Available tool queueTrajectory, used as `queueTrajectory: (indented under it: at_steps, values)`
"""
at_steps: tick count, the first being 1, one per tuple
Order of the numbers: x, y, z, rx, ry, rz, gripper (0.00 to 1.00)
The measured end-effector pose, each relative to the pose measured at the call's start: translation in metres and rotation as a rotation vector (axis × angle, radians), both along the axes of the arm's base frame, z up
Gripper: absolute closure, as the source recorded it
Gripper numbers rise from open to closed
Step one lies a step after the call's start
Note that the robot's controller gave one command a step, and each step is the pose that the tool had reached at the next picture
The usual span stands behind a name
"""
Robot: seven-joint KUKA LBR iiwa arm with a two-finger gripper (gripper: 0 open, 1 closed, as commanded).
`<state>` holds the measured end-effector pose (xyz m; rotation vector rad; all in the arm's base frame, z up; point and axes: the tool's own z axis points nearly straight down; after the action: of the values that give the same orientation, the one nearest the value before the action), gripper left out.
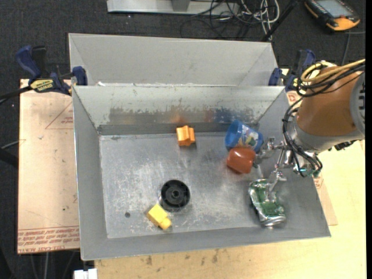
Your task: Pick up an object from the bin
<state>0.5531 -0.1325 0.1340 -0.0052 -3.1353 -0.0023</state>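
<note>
The jaws are found just over the far end of the crushed silver-green can (267,207); their opening cannot be told.

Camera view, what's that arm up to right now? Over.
Status: gripper over crushed green-and-silver can, near right wall of bin. Can lying on bin floor. Nearby: red lump and blue wrapper, clear of the can.

Bin (131,167) grey metal, pale scuffs, darker smudged band along back. Block (185,135) orange. Bag (244,136) blue, yellow-white print. Ball (240,160) dull red-brown. Disc (174,194) black. Small block (159,217) yellow. Can (268,204) silver, green patches. Arm cover (328,112) orange-brown, cables (314,74) yellow.
</note>
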Motion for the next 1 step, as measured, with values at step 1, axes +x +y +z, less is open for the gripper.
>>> queueTrajectory:
  at_steps: [1]
  values:
    - [0.002, 0.0004, 0.0041, -0.001, -0.007, 0.003, 0.0]
